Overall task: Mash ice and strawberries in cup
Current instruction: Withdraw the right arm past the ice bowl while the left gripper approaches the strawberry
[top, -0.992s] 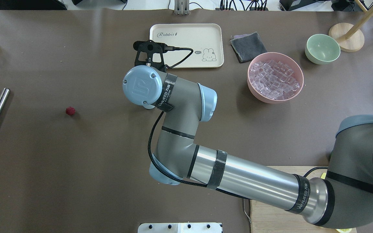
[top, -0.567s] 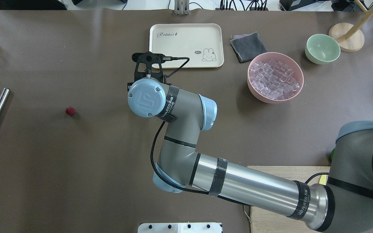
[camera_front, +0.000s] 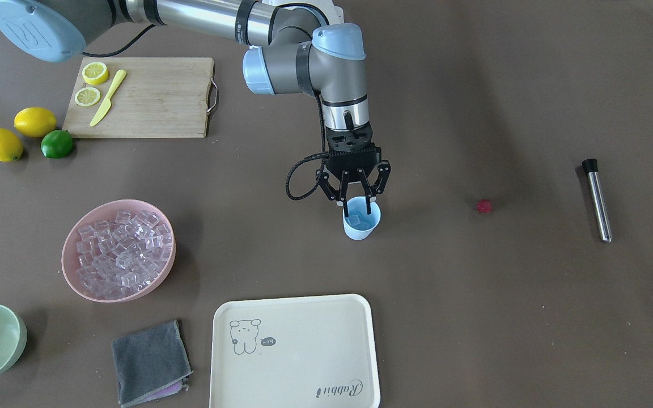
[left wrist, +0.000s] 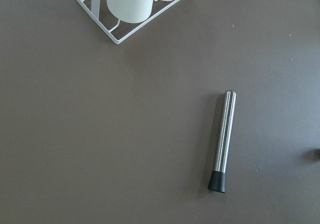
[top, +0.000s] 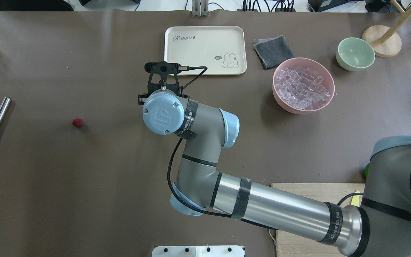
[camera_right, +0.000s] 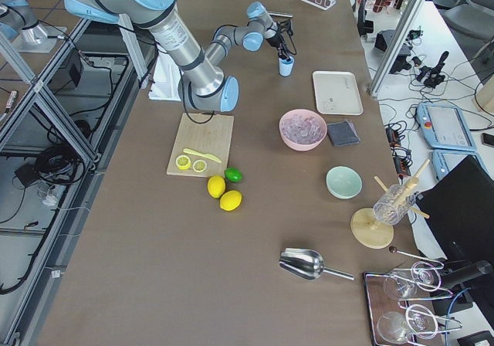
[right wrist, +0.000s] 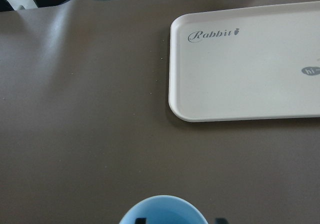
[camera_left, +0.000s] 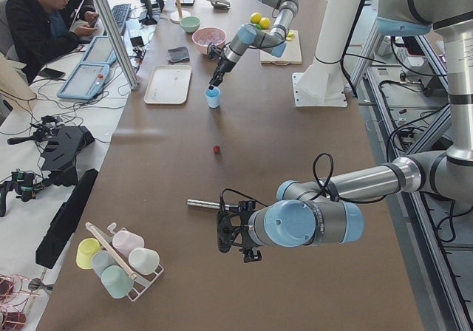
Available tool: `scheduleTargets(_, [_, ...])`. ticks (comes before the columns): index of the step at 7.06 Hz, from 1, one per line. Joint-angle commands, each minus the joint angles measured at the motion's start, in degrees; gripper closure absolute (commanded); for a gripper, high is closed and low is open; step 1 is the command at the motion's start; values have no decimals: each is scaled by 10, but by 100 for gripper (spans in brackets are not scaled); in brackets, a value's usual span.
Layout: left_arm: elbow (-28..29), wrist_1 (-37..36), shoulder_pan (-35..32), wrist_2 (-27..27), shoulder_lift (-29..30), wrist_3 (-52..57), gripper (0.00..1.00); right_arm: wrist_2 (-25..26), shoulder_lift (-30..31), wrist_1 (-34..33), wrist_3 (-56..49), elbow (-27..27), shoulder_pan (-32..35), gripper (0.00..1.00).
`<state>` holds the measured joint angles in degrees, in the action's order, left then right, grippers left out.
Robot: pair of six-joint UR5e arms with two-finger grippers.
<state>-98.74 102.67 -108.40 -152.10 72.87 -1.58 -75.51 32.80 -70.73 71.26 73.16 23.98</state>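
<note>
Overhead exterior: right arm (top: 205,125) covers the cup (camera_front: 361,222), tray (top: 205,50) beyond.

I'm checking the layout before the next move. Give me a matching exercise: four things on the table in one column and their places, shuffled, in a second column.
Things:
1. cup
2. strawberry
3. ice heap
4. steel rod

Places:
A. in the pink bowl
B. directly under the right gripper, whose fingertips are at its rim
C. alone on the bare table, between the other two loose items
D. lying flat, farthest out on the robot's left side

Pairs: 1-B, 2-C, 3-A, 4-D
</note>
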Motion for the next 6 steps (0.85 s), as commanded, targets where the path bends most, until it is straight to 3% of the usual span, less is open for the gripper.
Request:
scheduleTargets(1, [-4, -4, 17, 9, 29, -7, 1, -18, 71, -3, -51, 69, 33, 0])
scheduleTargets(3, [-41, -1, 135, 47, 85, -144, 1, -154, 230, 2, -94, 202, 131, 0])
scheduleTargets(4, [-45, -4, 232, 105, 146, -251, 1, -180, 293, 4, -143, 238, 185, 0])
scheduleTargets(5, [-40, -2, 336, 136, 219, -399, 1, -231, 344, 5, -220, 244, 253, 0])
scheduleTargets(6, [-38, -5, 419, 186, 288, -480, 1, -278, 398, 6, -296, 238, 325, 0])
